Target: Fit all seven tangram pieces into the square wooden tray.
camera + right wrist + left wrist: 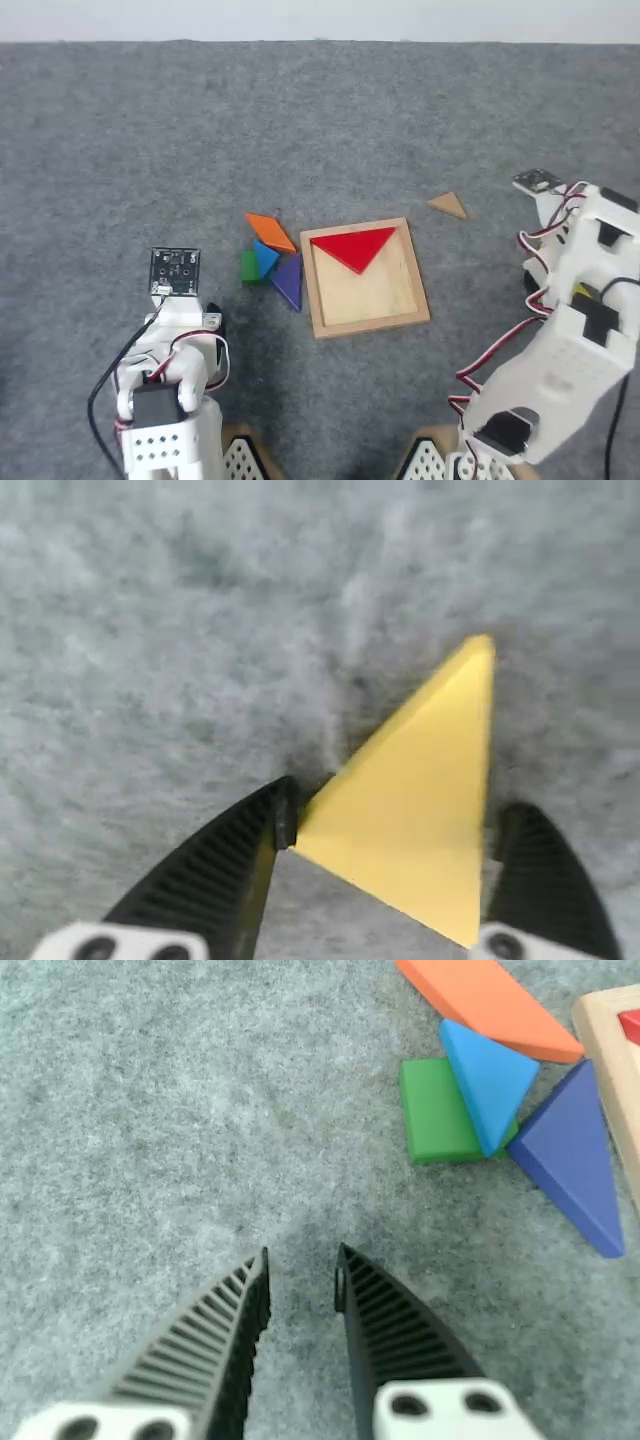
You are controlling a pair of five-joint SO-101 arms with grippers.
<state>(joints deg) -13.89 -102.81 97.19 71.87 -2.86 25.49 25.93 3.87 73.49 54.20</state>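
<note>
- While the right gripper (400,818) is closing on the yellow triangle (420,810), we see one sharp tip of the piece pointing out past the fingertips, away from the wrist.
- We find the red triangle (353,246) in the tray (370,322), long edge along the far rim, apex toward the tray's middle.
- The orange piece (271,231), blue triangle (264,257), green square (248,266) and purple triangle (289,280) cluster just beside the tray.
- The tan triangle (448,205) lies apart, off the tray's far corner.
- The left gripper (300,1260) hangs over the table (120,120) near the green square, jaws slightly apart.

Grey felt table (150,130) bearing wooden tray (372,323), cluster of coloured pieces (268,258) just beside, tan triangle (449,205) apart.
</note>
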